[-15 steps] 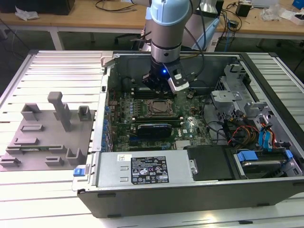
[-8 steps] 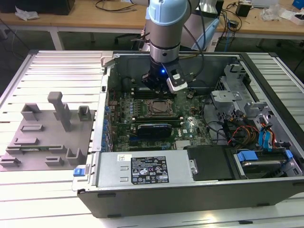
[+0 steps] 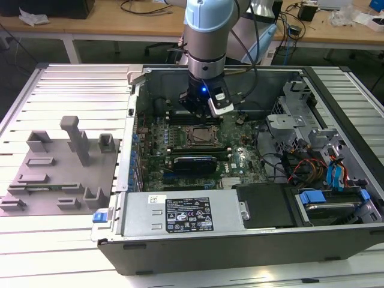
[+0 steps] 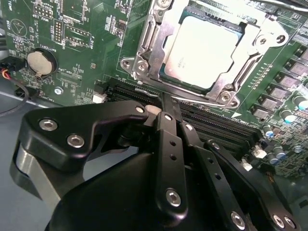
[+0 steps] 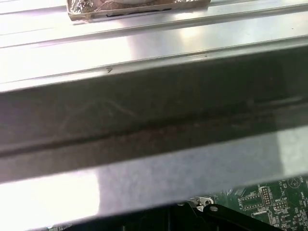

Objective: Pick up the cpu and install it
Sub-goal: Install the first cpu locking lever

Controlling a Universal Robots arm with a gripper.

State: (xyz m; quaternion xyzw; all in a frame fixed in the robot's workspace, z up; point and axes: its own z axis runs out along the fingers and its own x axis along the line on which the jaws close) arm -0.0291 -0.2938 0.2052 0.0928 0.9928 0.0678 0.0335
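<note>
Now, surface: a slatted metal table [image 3: 72, 252] of pale ribbed bars carries the whole setup, bright with glare along its near edge in the exterior view.
Nearest object: the open computer case [image 3: 240, 243] lies on its side, its dark front wall closest to the camera, with the silver power supply [image 3: 180, 215] just behind that wall.
Exterior view's left: a grey plastic plate [image 3: 57, 171] with upright blocks rests on the table beside the case, apart from it.
Exterior view's right, inside the case: drive bays [image 3: 327, 180] with blue clips and a bundle of red, orange and blue cables.
Middle of the case: the green motherboard [image 3: 180, 147] lies flat; a long black expansion card [image 3: 193, 163] stands on it, nearer than the socket.
Cpu: the cpu [image 4: 204, 45] sits in the socket [image 4: 144, 50] on the motherboard, square, flat, with a pale silver-white metal top, framed by the steel retention bracket; the socket lies at the board's centre.
Gripper: the gripper [image 4: 161, 108] hangs just above the board beside the socket's far edge, its black fingers [image 4: 169, 144] drawn together with nothing between them, clear of the cpu.
Arm: the arm [image 3: 207, 36] descends upright into the case.
Room beyond: wooden workbenches [image 3: 108, 24] with cables and loose parts line the background.
First wrist view: a grey case wall [image 5: 144, 115] close up.
</note>
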